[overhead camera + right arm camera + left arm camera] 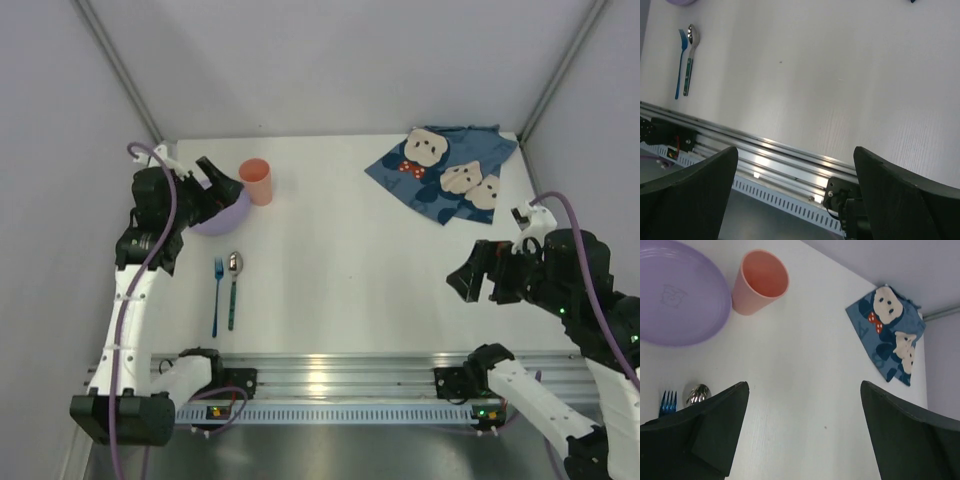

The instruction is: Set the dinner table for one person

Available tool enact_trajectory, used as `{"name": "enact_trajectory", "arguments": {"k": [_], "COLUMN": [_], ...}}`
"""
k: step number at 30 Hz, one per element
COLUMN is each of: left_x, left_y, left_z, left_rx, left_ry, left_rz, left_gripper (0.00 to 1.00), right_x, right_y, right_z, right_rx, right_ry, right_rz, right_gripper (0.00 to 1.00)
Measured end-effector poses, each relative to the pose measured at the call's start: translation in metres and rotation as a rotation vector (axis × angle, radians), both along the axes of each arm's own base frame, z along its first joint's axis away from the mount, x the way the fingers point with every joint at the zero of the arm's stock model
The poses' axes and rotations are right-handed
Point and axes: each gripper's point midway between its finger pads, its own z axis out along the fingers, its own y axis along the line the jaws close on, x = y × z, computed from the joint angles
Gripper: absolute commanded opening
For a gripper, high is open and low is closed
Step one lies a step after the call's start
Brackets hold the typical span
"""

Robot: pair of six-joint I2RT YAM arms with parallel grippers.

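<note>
A crumpled blue cartoon-print cloth placemat (445, 172) lies at the far right corner. On the left side are a round purple plate (675, 295), a tapered pink cup (762, 282) just beside it, a blue fork (217, 295) and a green-handled metal spoon (233, 288). The dinner table (340, 260) is flat and matte white. The left gripper (804, 386) hangs over the plate's edge, fingers spread wide and empty. The right gripper (795, 149), likewise spread and empty, hangs above the table's near right edge.
</note>
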Motion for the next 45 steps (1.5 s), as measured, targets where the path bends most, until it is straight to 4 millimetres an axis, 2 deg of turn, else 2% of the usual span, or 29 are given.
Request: {"name": "enact_trajectory", "arguments": {"k": [4,5,6,10,11,12,16,18,20,24,28,32,34,36,39,43,45], "left_x": [-0.01,-0.012,-0.012,-0.014,-0.015,-0.015,-0.015,-0.009,-0.004,-0.014,-0.023,-0.034,-0.038,-0.042,-0.048,-0.052,-0.055], "left_y": [0.021,0.024,0.025,0.025,0.025,0.025,0.022,0.019,0.012,-0.001,0.001,0.004,0.004,0.003,0.003,0.0,-0.002], "left_z": [0.02,0.019,0.017,0.0,-0.003,-0.004,-0.001,0.0,-0.009,-0.03,-0.043,-0.066,-0.077,-0.086,-0.096,-0.097,-0.098], "left_rx": [-0.061,-0.082,-0.106,-0.175,-0.181,-0.183,-0.174,-0.157,-0.125,-0.064,-0.014,0.018,0.028,0.04,0.063,0.077,0.082], "left_ry": [0.008,0.02,0.034,0.094,0.108,0.114,0.151,0.175,0.209,0.292,0.326,0.389,0.419,0.439,0.455,0.446,0.442], "left_rz": [0.188,0.219,0.234,0.269,0.276,0.278,0.256,0.235,0.204,0.154,0.154,0.155,0.145,0.13,0.107,0.065,0.05], "left_gripper": [0.97,0.91,0.91,0.92,0.98,0.98,0.98,0.99,0.98,0.99,0.93,0.88,0.89,0.89,0.89,0.89,0.89], "right_x": [-0.009,-0.009,-0.01,-0.009,-0.008,-0.006,0.016,0.039,0.067,0.125,0.18,0.251,0.293,0.328,0.372,0.399,0.406], "right_y": [-0.002,-0.002,-0.001,0.005,0.007,0.009,0.021,0.027,0.036,0.059,0.078,0.092,0.1,0.104,0.104,0.085,0.073], "right_z": [0.0,0.0,0.0,-0.001,-0.002,-0.002,-0.001,-0.005,-0.017,-0.046,-0.07,-0.077,-0.088,-0.108,-0.15,-0.213,-0.233], "right_rx": [0.006,0.007,0.009,0.019,0.022,0.025,0.012,-0.018,-0.057,-0.098,-0.122,-0.136,-0.138,-0.15,-0.152,-0.131,-0.12], "right_ry": [-0.009,-0.007,-0.005,0.019,0.031,0.044,0.116,0.172,0.249,0.373,0.403,0.365,0.339,0.339,0.358,0.445,0.475], "right_rz": [0.007,0.011,0.017,0.036,0.04,0.046,0.05,0.035,0.015,-0.002,-0.025,-0.069,-0.09,-0.114,-0.153,-0.244,-0.288], "right_gripper": [1.0,1.0,1.0,1.0,1.0,1.0,1.0,1.0,1.0,1.0,1.0,1.0,1.0,1.0,1.0,1.0,1.0]}}
